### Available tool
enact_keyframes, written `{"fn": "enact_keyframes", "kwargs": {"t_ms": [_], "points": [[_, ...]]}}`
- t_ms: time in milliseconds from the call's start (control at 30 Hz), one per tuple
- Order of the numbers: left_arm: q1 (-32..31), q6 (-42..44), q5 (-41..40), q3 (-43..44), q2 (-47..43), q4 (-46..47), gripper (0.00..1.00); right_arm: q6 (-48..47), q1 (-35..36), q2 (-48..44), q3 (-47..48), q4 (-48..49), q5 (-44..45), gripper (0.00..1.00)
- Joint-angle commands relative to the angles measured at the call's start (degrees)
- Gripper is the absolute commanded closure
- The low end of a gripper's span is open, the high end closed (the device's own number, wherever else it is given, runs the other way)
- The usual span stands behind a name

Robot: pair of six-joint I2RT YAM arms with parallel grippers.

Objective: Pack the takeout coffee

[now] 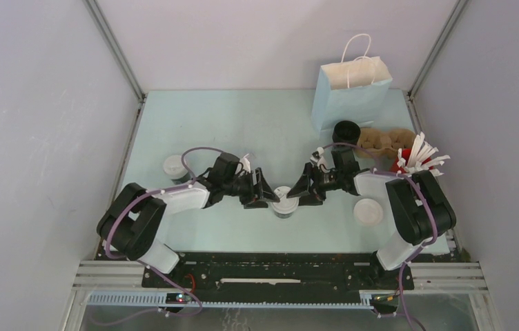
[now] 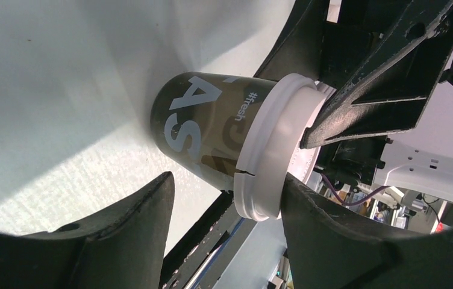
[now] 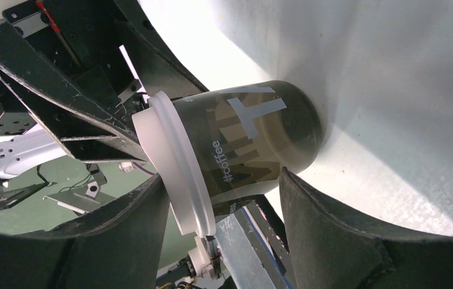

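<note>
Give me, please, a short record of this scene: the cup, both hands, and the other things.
cup: upright at centre of table, white lid on
left hand: open, straddling cup
right hand: open, straddling cup
second cup: lidded, left side
spare lid: by right arm
bag: upright, far right
carrier: before bag, dark cup at its left end

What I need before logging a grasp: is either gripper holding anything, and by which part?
Cannot tell: left gripper and right gripper both straddle the lidded coffee cup near its lid, but no firm clamp shows.
</note>
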Motion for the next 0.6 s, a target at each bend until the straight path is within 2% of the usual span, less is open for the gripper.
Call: {"fn": "enact_keyframes", "kwargs": {"t_ms": [0, 133, 400, 567], "points": [[0.19, 4.71, -8.24, -0.69, 0.56, -10.25, 0.32, -1.3, -0.17, -3.14, 0.57, -5.09, 3.27, 0.25], [0.17, 6.24, -8.61, 1.38, 0.58, -13.4, 0.33, 1.83, -0.43, -6.09, 0.86, -3.43, 1.16, 0.19], [0.17, 6.69, -8.03, 0.16, 0.2, -13.07, 0.33, -2.73, -1.18, 0.89, -0.99, -3.82, 1.28, 0.22], [0.22, 7.36, -7.54, 6.03, -5.37, -17.17, 0.22, -1.48, -1.61, -4.36, 0.19, -4.87, 0.34, 0.19]]}}
